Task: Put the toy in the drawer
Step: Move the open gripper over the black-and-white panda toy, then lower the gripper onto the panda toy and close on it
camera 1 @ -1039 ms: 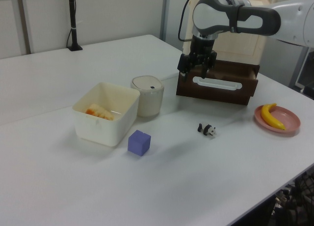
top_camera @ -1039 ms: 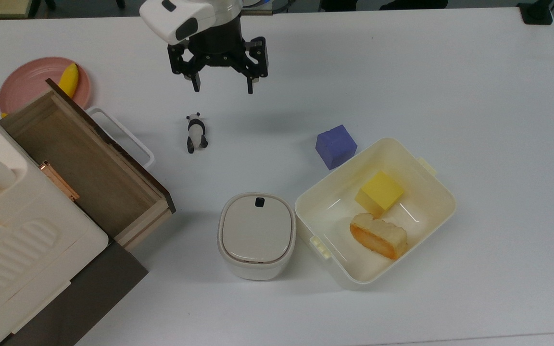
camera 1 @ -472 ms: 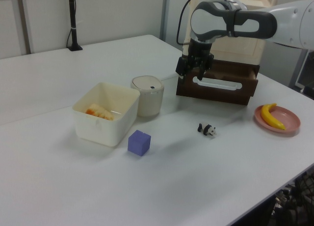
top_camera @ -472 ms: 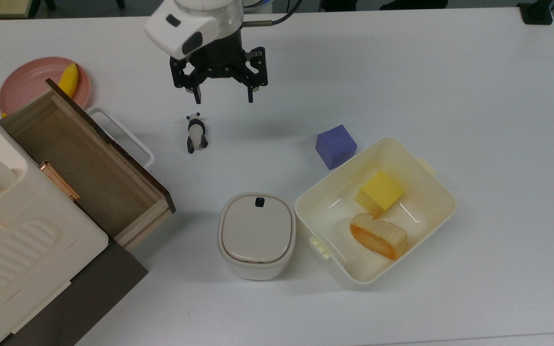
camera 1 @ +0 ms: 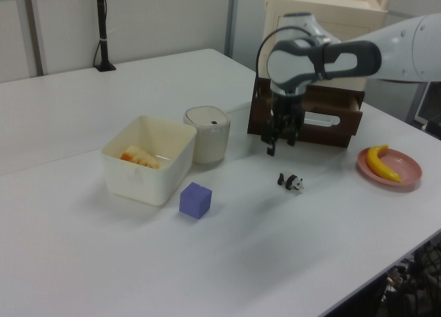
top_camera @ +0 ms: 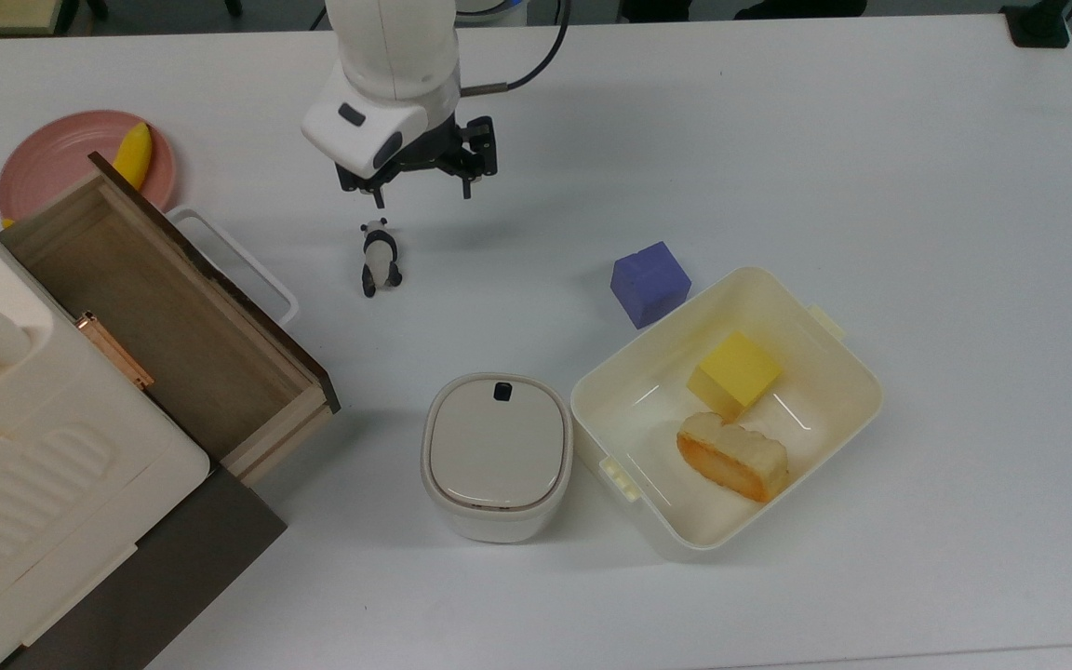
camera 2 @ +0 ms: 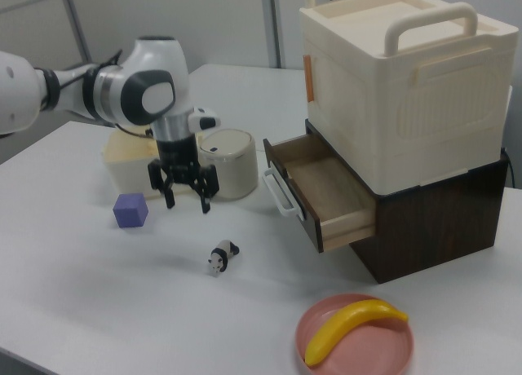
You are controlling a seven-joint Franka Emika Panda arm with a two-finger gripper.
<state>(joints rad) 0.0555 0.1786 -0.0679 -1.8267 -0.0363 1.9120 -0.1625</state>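
Since a second ago: your gripper [top_camera: 421, 193] has dropped lower and slid toward the panda; the panda, the drawer and the rest have not budged.
Gripper state: fingers spread wide, nothing between them, hanging above the table [top_camera: 871, 140].
Panda from gripper: the panda [top_camera: 379, 258] lies on the bare tabletop just below the gripper in the top view and a little to the top view's left, almost under the finger on that side, apart from it.
Long axis: it runs nearly up-down in the top view, so your finger line already crosses it, I'd say.
Next move, as I read it: nudge toward the top view's left and lower edge, then descend.
Drawer from gripper: the drawer [top_camera: 173, 326] stands open, further off on the same side, its white handle [top_camera: 238, 265] near the panda.
Open room: bare table around the panda; the purple cube [top_camera: 649, 283] and the lidded pot [top_camera: 497, 456] sit well apart.
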